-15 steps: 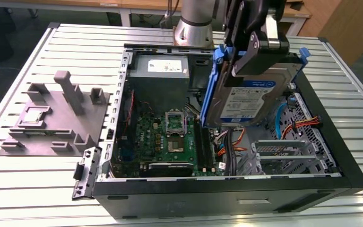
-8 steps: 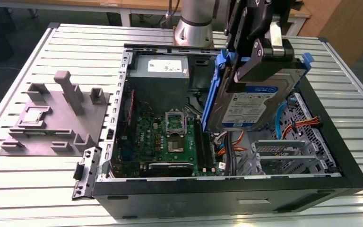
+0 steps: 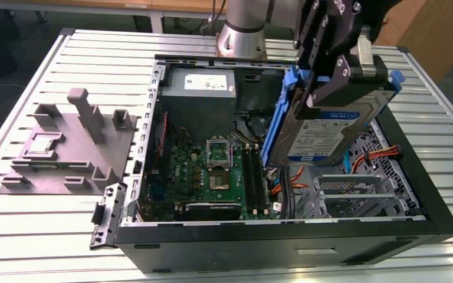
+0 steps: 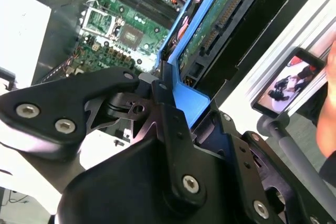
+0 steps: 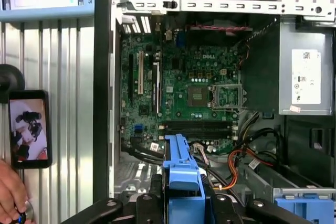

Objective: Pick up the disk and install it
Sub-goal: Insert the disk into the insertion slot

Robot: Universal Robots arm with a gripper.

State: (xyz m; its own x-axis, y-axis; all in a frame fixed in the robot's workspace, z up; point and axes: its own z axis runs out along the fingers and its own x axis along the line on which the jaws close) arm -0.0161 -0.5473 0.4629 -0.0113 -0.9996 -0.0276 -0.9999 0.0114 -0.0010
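Disk [image 3: 325, 134] is held clamped in gripper [image 3: 351, 76], tilted steeply on edge, lower end hanging above open case [image 3: 289, 230] between motherboard [image 3: 210, 171] and drive cage [image 3: 353, 191]. Grey stand [image 3: 69, 147] is seen on counter [image 3: 45, 236] beside the case

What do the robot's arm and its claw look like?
The arm is a round, shiny silver-grey tube. The gripper is black, made of flat angular plates joined by round silver screws.
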